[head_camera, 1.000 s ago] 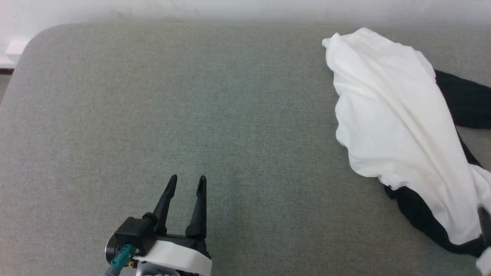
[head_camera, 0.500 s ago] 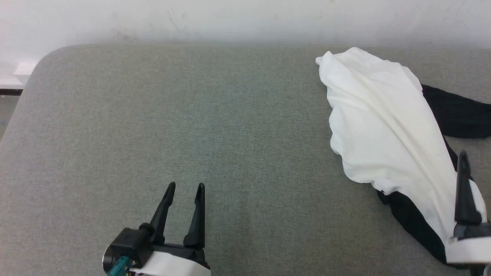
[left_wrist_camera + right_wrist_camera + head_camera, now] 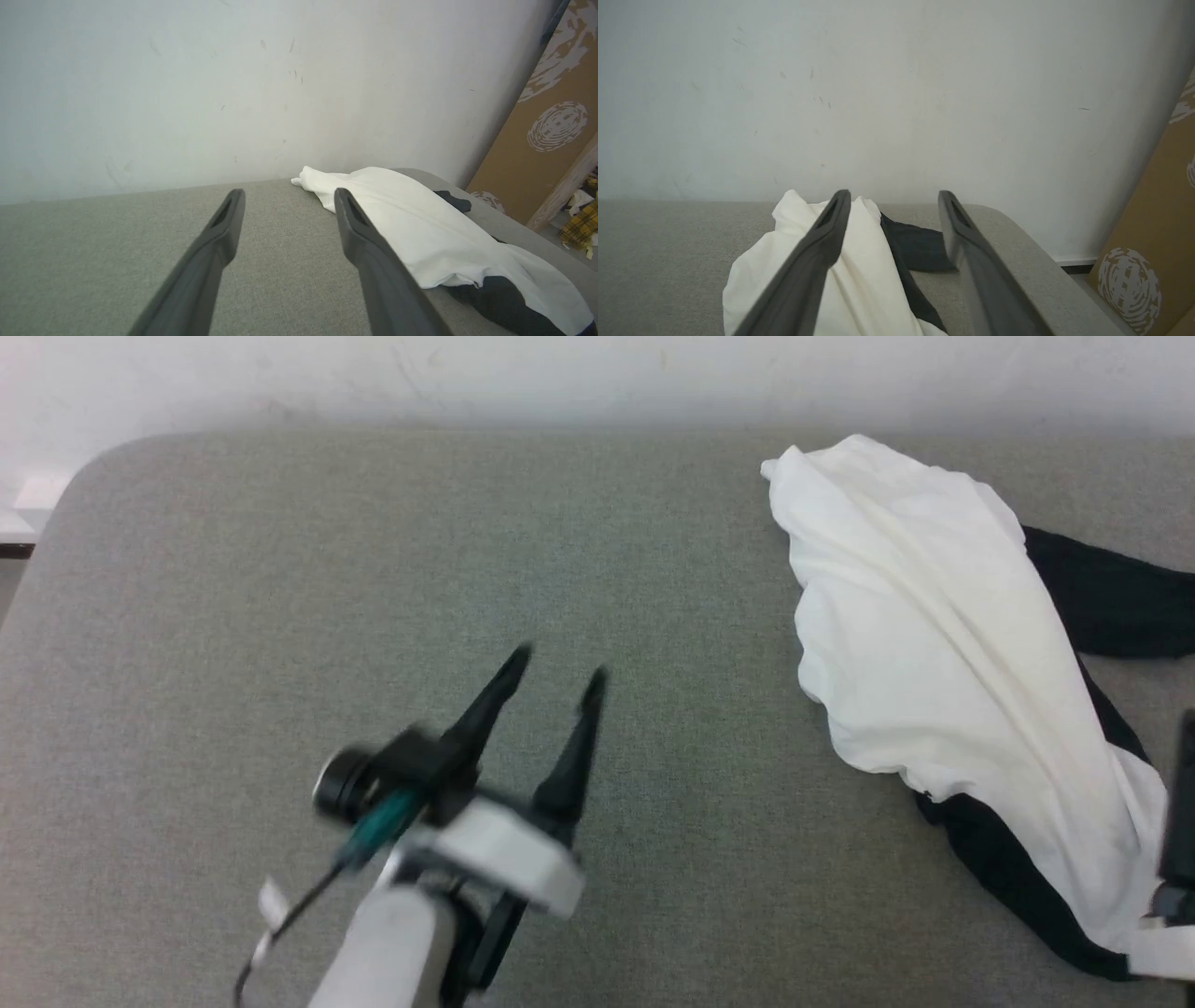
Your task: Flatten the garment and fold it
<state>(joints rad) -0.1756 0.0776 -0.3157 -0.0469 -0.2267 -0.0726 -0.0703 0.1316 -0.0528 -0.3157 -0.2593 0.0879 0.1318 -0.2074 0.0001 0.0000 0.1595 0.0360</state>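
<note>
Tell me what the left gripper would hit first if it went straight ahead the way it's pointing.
Probably the bare grey surface near its far edge, then the white wall. The open left gripper points just left of the garment's far tip, though depth is hard to judge.

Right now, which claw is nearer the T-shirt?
Right. The right claw is at the near end of the T-shirt; the left claw is over cushion to its left.

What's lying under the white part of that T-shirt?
From beneath the white body of the T-shirt, black fabric pokes out along the near edge and a black sleeve on the right. How far they run underneath is covered.
</note>
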